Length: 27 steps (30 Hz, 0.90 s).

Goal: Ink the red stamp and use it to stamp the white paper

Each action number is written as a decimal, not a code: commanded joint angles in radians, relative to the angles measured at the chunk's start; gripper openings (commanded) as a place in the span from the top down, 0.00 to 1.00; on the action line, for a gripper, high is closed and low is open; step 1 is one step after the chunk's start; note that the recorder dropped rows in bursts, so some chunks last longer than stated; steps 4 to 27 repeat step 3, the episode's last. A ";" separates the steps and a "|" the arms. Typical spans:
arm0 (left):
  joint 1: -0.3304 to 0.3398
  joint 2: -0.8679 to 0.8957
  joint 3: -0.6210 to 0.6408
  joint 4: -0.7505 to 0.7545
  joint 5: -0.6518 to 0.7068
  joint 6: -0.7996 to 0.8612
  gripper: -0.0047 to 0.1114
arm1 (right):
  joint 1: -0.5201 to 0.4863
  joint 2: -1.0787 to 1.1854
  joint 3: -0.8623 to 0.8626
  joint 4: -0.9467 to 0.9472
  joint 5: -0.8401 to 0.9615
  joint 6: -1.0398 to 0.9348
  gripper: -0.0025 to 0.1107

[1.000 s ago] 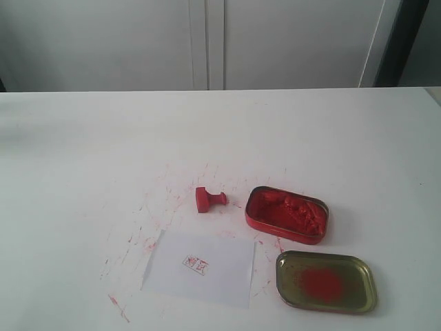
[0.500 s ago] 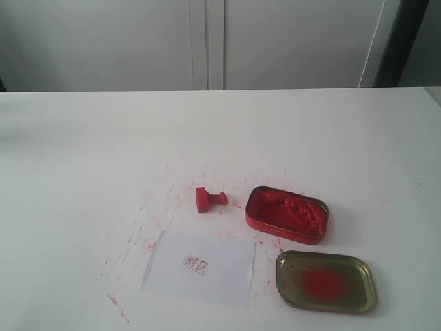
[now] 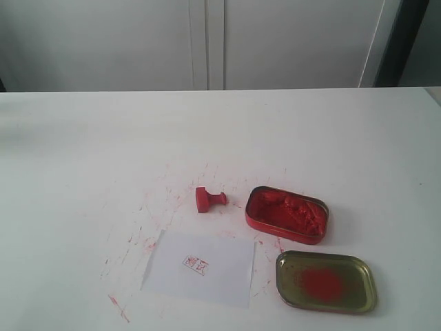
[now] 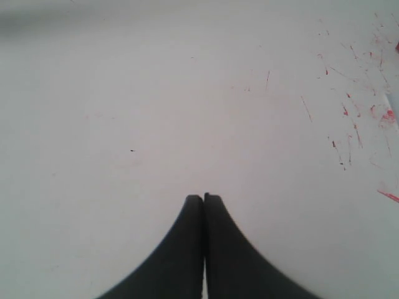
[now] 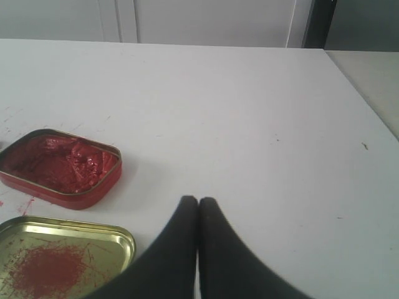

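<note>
The red stamp (image 3: 207, 199) lies on its side on the white table, just left of the red tin of paste (image 3: 286, 214). In front of it sits the white paper (image 3: 200, 267), bearing a small red imprint near its middle. Neither gripper appears in the exterior view. My left gripper (image 4: 203, 198) is shut with nothing in it, over bare table speckled with red. My right gripper (image 5: 198, 201) is also shut and empty, beside the red tin of paste (image 5: 59, 167) and the gold lid (image 5: 62, 256).
The gold tin lid (image 3: 326, 281) with a red smear lies at the front right. Red smudges (image 3: 148, 214) scatter over the tabletop left of the stamp. Grey cabinet doors (image 3: 207, 41) stand behind the table's far edge.
</note>
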 commanded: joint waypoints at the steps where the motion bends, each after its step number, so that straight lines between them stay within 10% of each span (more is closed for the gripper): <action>1: 0.003 -0.004 0.004 -0.008 -0.001 0.000 0.96 | -0.002 -0.005 0.007 -0.005 -0.014 0.001 0.98; 27: 0.003 -0.004 0.004 -0.008 -0.001 0.000 0.96 | -0.002 -0.005 0.007 -0.005 -0.014 0.001 0.98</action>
